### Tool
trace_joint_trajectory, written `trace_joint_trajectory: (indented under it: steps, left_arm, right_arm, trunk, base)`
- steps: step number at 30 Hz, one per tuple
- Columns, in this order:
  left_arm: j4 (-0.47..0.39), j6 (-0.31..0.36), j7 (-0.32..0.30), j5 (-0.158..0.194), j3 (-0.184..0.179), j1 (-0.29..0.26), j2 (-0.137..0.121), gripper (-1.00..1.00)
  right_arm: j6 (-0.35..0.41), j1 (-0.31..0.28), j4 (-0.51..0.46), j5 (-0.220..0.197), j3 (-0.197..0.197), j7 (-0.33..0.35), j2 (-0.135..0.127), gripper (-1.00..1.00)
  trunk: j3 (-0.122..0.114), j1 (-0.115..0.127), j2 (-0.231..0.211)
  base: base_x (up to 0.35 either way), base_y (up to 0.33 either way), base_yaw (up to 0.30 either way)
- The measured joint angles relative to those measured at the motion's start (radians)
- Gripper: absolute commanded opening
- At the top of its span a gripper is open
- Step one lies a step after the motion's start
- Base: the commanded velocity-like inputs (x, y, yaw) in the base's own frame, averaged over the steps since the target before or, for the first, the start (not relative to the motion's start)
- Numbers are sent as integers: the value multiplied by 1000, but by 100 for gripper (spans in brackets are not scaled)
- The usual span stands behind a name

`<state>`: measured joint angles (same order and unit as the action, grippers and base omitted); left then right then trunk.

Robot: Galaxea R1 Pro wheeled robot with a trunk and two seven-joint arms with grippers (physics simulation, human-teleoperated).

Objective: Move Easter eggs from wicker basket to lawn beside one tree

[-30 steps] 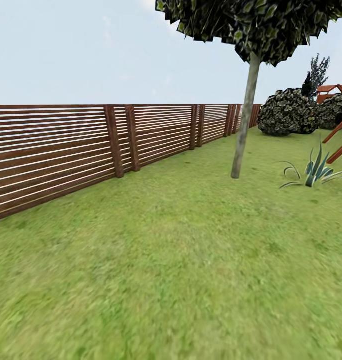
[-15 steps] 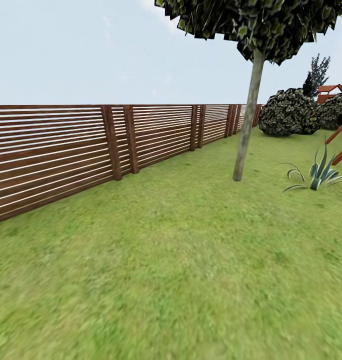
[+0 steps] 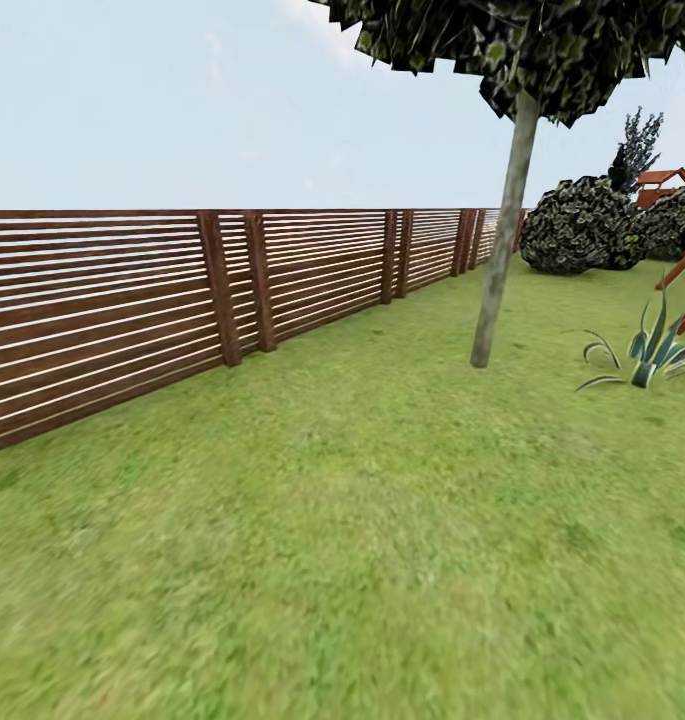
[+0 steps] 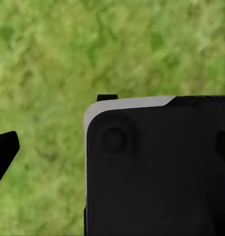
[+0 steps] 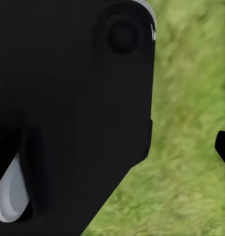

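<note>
Neither the eggs nor the wicker basket can be placed from here, and I cannot tell whether either claw is released or clenched, since dark robot housing (image 4: pixel 156 167) blocks both wrist cameras. The likely risk is driving on towards the tree (image 3: pixel 497 270) without locating the basket. The mottled lawn (image 3: pixel 362 520) stretches from near to far, the slatted wooden fence (image 3: pixel 132 300) running along the left, bushes (image 3: pixel 582 225) far right, and a spiky plant (image 3: pixel 647 355) right of the trunk.

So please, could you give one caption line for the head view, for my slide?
Garden lawn bordered by a brown slatted fence, with a grey-trunked tree, a spiky plant and dark bushes beyond.
</note>
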<state>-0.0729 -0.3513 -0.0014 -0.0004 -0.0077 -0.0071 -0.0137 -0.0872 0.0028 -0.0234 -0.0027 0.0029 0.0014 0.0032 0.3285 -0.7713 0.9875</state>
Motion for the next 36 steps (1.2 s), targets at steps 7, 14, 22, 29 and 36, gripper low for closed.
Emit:
trace_joint_trajectory:
  steps: [7, 14, 22, 29, 36]
  left_arm:
    - [0, 0, 0, 0, 0, 0, 0, 100]
    - [0, 0, 0, 0, 0, 0, 0, 100]
    - [0, 0, 0, -1, -1, 0, 0, 100]
    - [0, 0, 0, 0, 0, 0, 0, 100]
    - [0, 0, 0, 0, 0, 0, 0, 100]
  right_arm:
    - [0, 0, 0, 0, 0, 0, 0, 100]
    - [0, 0, 0, 0, 0, 0, 0, 100]
    - [0, 0, 0, 0, 0, -3, 1, 100]
    - [0, 0, 0, 0, 0, -2, 1, 100]
    - [0, 0, 0, 0, 0, -2, 1, 100]
  trunk:
    - [0, 0, 0]
    - [0, 0, 0]
    - [0, 0, 0]
    - [0, 0, 0]
    - [0, 0, 0]
  base:
    - [336, 0, 0]
    - [335, 0, 0]
    - [334, 0, 0]
    - [332, 7, 0]
    - [331, 80, 0]
